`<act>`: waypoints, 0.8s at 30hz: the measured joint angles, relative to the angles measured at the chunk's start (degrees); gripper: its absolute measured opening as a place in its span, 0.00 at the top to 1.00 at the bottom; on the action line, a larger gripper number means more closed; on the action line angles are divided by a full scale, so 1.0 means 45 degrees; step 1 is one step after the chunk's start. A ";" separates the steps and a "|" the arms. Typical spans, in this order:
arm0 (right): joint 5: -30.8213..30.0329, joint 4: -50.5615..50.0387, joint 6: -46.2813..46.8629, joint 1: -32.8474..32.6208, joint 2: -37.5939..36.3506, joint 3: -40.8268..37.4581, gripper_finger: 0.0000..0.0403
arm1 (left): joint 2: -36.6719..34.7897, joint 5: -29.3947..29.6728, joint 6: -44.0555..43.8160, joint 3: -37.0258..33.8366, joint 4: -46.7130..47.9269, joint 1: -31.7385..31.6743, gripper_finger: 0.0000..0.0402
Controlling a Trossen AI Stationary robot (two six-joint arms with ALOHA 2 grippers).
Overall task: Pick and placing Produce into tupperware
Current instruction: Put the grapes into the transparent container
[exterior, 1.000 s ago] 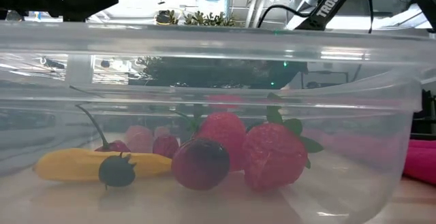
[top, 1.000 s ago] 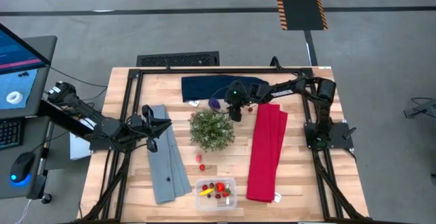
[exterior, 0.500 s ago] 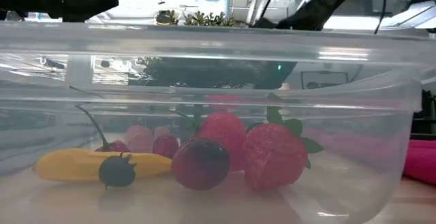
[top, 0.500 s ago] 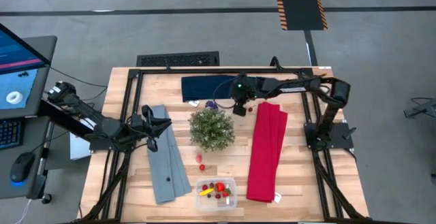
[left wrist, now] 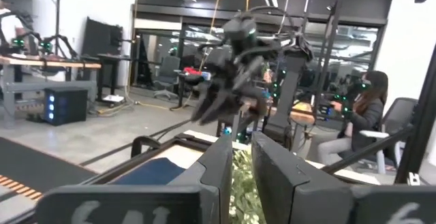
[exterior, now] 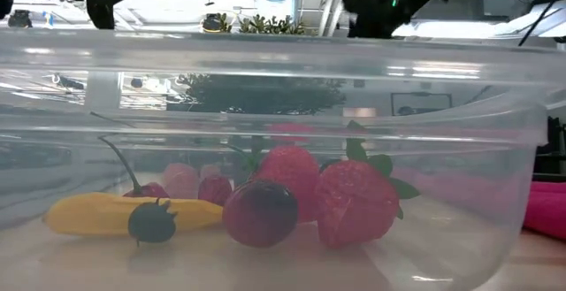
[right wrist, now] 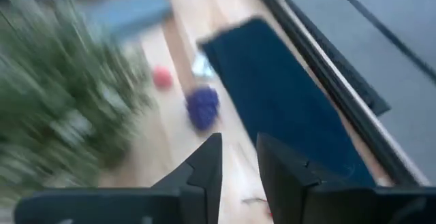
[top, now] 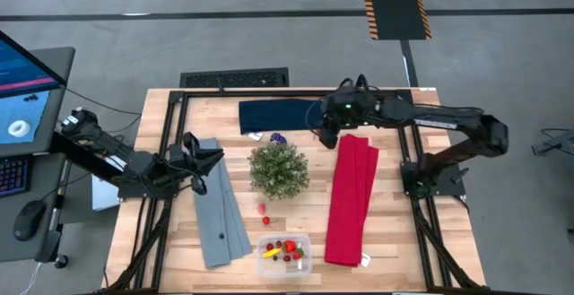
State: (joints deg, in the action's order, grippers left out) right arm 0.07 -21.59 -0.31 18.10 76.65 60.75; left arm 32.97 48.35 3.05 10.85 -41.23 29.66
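**Right arm comes away from the grapes with nothing**

Evidently the pick failed. A second ago the right gripper (top: 328,139) hung over the small purple toy grape cluster (top: 279,138), just behind the bushy green potted plant (top: 279,169). Since then its fingers have closed and parted again, and it has swung aside toward the far end of the folded red cloth (top: 352,201). In its wrist view we see the two dark fingers a little apart with nothing between them. The grape cluster (right wrist: 203,107) lies on the wood beside the folded navy cloth (right wrist: 293,101).

We judge the grapes still have to be fetched, so the arm needs a fresh approach. Two tiny red berries (top: 265,212) also wait on the table between the plant and the small clear rectangular plastic tupperware (top: 284,238). It sits unmoved at the near edge, already holding strawberries (exterior: 354,204), a yellow piece (exterior: 88,214) and a dark berry (exterior: 259,211).

The left gripper (left wrist: 242,146) waits over the table's left side, fingers a sliver apart and empty.
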 joint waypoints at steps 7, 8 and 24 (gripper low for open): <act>0.0004 0.1833 0.4476 -0.0444 -0.0732 0.0407 0.71 | 0.0000 0.0021 0.0248 0.0001 0.0571 -0.0177 0.88; -0.0004 0.1769 0.4690 -0.0444 -0.0728 0.0579 0.71 | 0.0000 0.0008 0.0243 0.0001 0.0960 -0.0098 0.88; 0.1971 -0.4599 0.7277 0.0650 0.4840 0.9724 0.71 | 0.0006 -0.2762 -0.1674 -0.0004 0.4860 0.0295 0.88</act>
State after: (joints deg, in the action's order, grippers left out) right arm 8.94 -42.28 32.44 21.02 98.43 104.51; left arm 33.00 35.92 -4.48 10.83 -19.36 30.98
